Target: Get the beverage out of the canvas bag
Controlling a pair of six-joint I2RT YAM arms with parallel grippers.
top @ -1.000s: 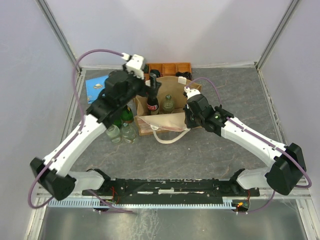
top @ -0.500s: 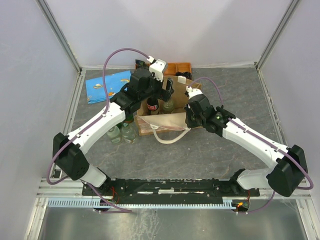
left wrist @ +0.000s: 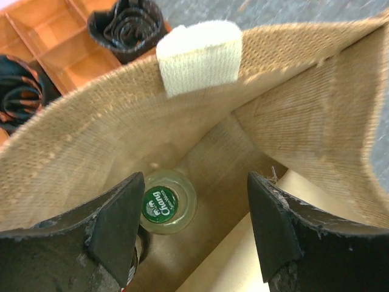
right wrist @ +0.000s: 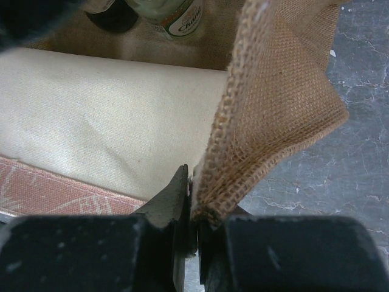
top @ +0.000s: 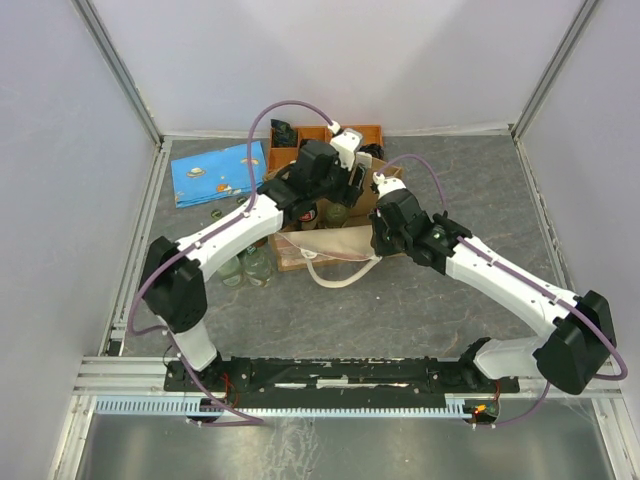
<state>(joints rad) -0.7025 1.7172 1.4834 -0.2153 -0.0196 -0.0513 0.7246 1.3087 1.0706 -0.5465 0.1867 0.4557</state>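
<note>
The canvas bag [top: 330,243] stands open in the middle of the table, its woven inner wall [left wrist: 109,134] filling the left wrist view. A clear beverage bottle with a green cap [left wrist: 161,204] stands upright at the bottom. A second, dark bottle [left wrist: 138,252] is mostly hidden under my left finger. My left gripper [left wrist: 194,228] hangs open in the bag's mouth, the green cap just inside its left finger and nothing clamped. My right gripper [right wrist: 194,201] is shut on the bag's right rim [right wrist: 267,103], holding it out.
An orange compartmented tray [top: 355,133] with black rolled items [left wrist: 124,24] sits right behind the bag. A blue patterned pouch [top: 215,172] lies at the back left. Several bottles [top: 245,265] stand on the table left of the bag. A cream handle [top: 340,275] droops in front.
My left arm has swung right from the bag's left side to over its mouth and lowered in, its jaws narrowing somewhat. The right gripper has kept its hold on the rim.
</note>
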